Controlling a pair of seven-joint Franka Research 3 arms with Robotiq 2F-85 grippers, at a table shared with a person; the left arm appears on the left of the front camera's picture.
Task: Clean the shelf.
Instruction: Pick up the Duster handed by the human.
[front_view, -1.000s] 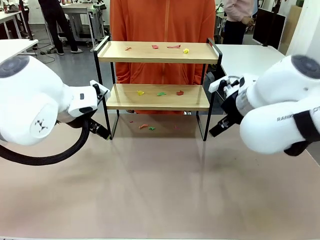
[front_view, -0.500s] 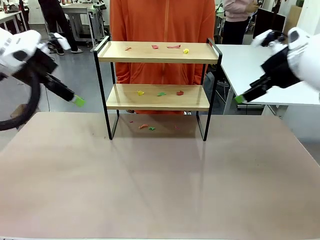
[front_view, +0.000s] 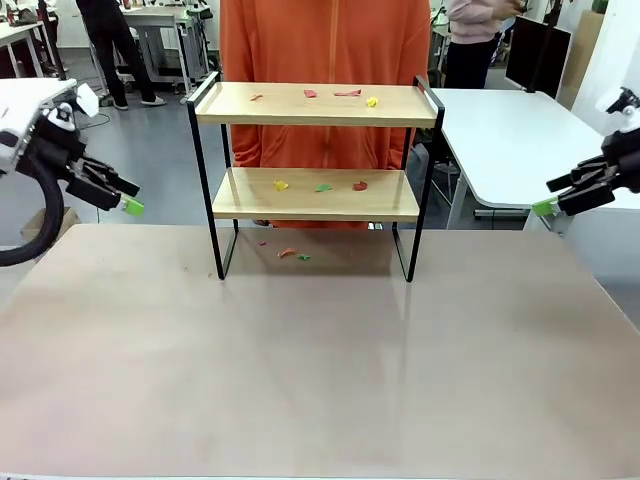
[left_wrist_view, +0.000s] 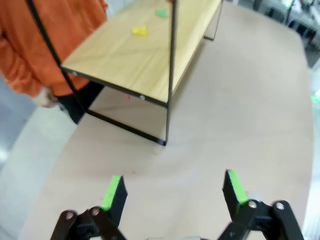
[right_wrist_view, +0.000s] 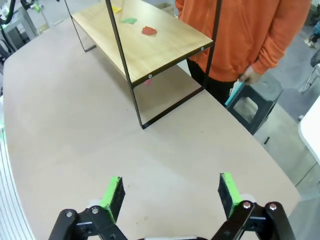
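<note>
The shelf (front_view: 315, 105) stands at the far middle of the tan table, with small red, yellow and green scraps on its top board and its lower board (front_view: 315, 195). A few scraps (front_view: 293, 254) lie on the table beneath it. My left gripper (front_view: 128, 198) hangs open off the table's far left, well clear of the shelf. My right gripper (front_view: 548, 197) hangs open at the far right. In the left wrist view the open gripper (left_wrist_view: 173, 187) faces the shelf's end (left_wrist_view: 135, 55). In the right wrist view the open gripper (right_wrist_view: 170, 190) faces the lower board (right_wrist_view: 150, 50).
A person in an orange top (front_view: 325, 40) stands right behind the shelf. A white table (front_view: 500, 130) stands at the back right and a dark stool (right_wrist_view: 252, 107) beside the person. The tan table top (front_view: 320, 360) in front of the shelf is bare.
Both arms have swung away from the shelf's ends, the left one out to the left edge and the right one to the right edge. Both grippers stayed open.
</note>
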